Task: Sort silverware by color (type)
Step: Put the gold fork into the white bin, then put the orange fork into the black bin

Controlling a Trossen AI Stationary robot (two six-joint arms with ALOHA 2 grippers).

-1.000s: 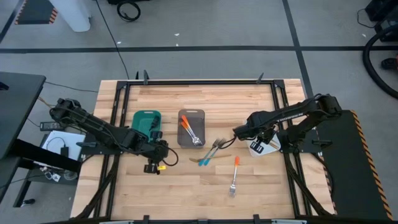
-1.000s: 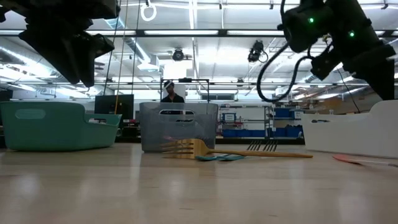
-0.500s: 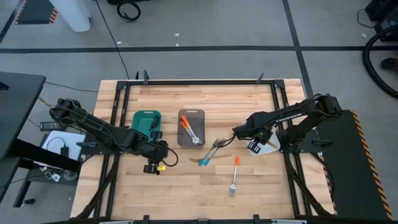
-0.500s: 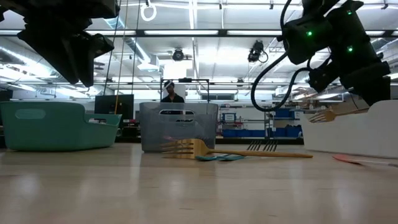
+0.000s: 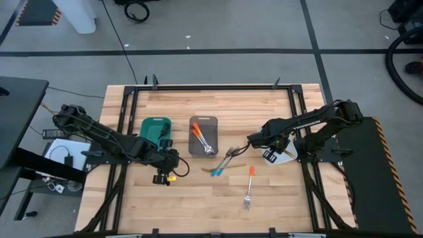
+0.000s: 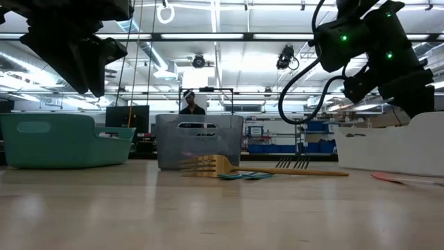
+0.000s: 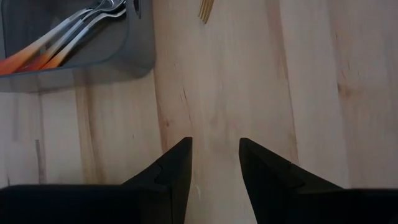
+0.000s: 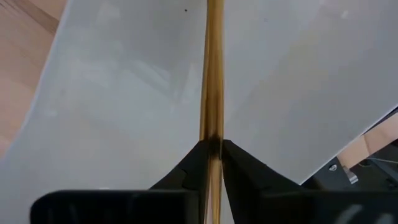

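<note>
Gold fork lowered into the white tray [image 8: 112,99]

The right tool [image 8: 213,152] now pinches the gold fork [image 8: 213,74] inside it — loosening; left tool [image 7: 214,155] idles, apart.

I can read no text, label, brand, number or sign anywhere around me. The white tray [image 5: 276,156] under my right arm carries no lettering that I can make out. Shelves and screens in the room far behind the tabletop [image 6: 208,208] show only blurred shapes, with no legible lettering.
</note>
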